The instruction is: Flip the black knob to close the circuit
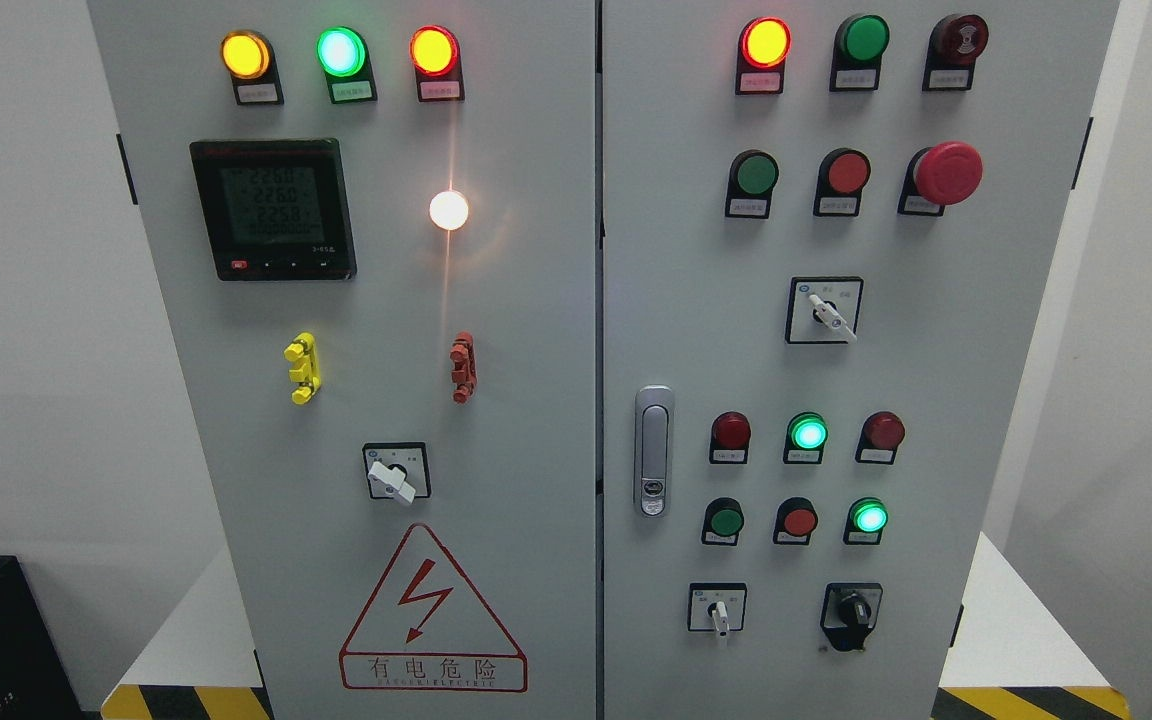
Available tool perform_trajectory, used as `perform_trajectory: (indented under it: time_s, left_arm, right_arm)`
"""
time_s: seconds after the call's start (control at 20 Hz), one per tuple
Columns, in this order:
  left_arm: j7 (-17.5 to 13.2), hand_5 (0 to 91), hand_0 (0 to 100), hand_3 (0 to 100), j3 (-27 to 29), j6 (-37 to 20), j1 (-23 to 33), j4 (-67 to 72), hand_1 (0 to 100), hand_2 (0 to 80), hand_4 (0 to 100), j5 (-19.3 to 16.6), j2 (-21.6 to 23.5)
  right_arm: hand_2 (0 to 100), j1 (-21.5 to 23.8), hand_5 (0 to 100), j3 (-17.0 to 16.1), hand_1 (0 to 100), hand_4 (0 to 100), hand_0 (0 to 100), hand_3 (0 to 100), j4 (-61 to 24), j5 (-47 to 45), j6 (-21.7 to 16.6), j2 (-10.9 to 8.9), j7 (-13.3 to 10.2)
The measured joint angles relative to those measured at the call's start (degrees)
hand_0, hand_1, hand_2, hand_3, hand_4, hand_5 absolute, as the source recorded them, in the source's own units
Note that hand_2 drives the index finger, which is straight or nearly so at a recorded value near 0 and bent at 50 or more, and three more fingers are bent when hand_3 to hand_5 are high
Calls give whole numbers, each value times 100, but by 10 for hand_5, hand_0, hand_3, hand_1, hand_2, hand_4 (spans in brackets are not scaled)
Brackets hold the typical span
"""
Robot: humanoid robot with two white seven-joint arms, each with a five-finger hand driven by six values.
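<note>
While no robot fingers show, black knob [852,612] on cabinet [1016,400] stands upright, handle pointing down.

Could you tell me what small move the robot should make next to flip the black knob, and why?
Probably raise one arm toward the black knob at the lower right of the right cabinet door. Neither hand is in view yet, so nothing is near the knob, and it sits untouched, right of the white-handled selector switch.
</note>
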Motion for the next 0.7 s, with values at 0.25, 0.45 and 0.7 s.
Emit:
perform_trajectory:
  time_s: [0.25,0.45,0.7]
  left_arm:
    - [0,0,120,0,0,0,0,0,556,0,0,0,0]
    - [0,0,120,0,0,0,0,0,556,0,0,0,0]
    - [0,0,120,0,0,0,0,0,556,0,0,0,0]
  right_arm:
    - [0,-4,0,-9,141,0,0,0,-7,-10,-105,12,19]
    - [0,-7,0,-15,136,0,0,0,-17,-14,-163,21,-21]
    - [0,-9,0,-23,129,0,0,18,-66,6,-529,38,-68]
